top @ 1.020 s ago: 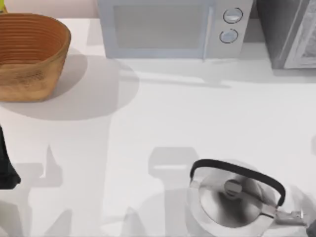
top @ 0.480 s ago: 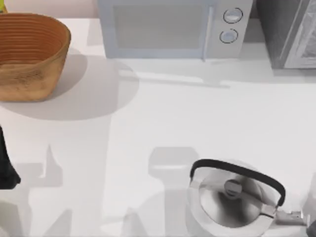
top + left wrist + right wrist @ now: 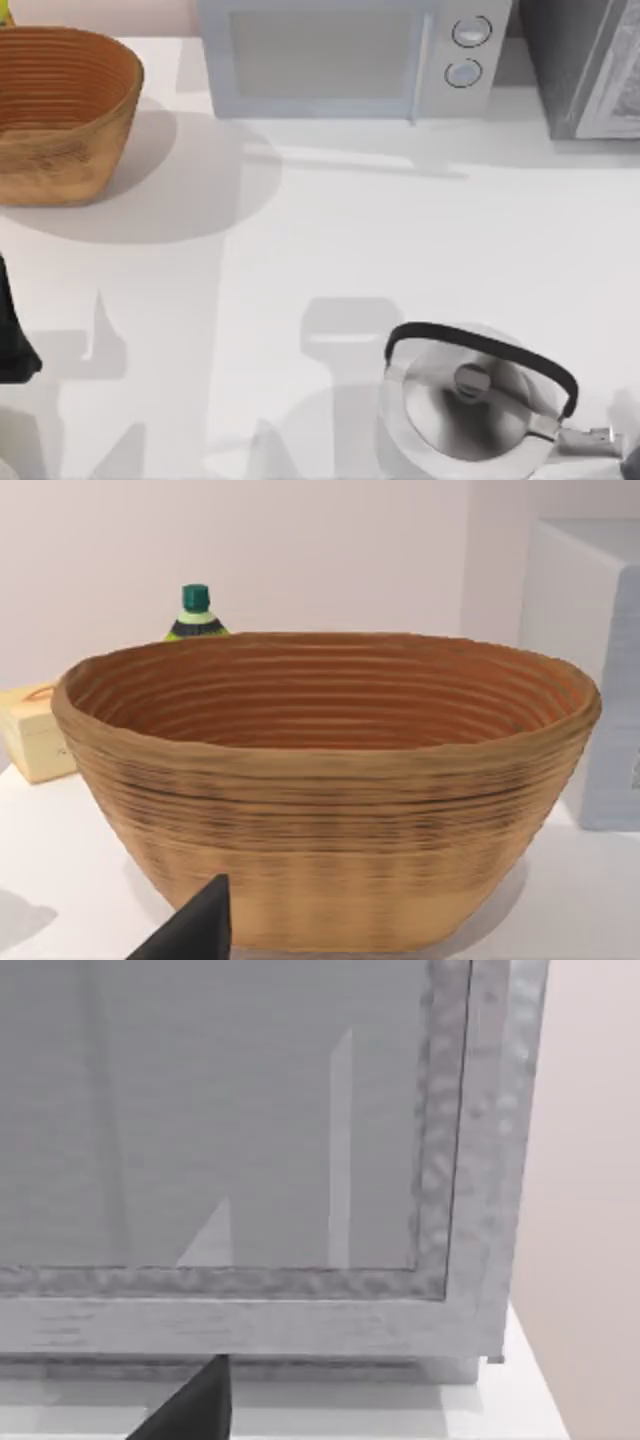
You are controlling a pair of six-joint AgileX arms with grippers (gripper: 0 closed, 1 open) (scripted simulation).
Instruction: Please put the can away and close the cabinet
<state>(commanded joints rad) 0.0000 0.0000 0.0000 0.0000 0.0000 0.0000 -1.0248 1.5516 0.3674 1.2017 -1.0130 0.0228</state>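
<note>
The can is out of view. The cabinet [image 3: 585, 70] is a grey box at the table's back right corner. In the right wrist view its grey front panel [image 3: 250, 1140] with a mottled frame stands close ahead of my right gripper [image 3: 195, 1405]. A dark bit of another object sits at the front right corner. My left arm [image 3: 10, 335] is parked at the table's left edge, and my left gripper [image 3: 195, 930] faces the wicker basket [image 3: 320, 780].
A wicker basket [image 3: 60, 110] stands at the back left, a white microwave [image 3: 350, 55] at the back middle, and a steel kettle [image 3: 470, 405] with a black handle at the front right. Behind the basket are a green-capped bottle [image 3: 196, 610] and a yellow box [image 3: 35, 730].
A faint shadow at the table's right edge has slid toward the front. The objects and the left arm have not moved.
</note>
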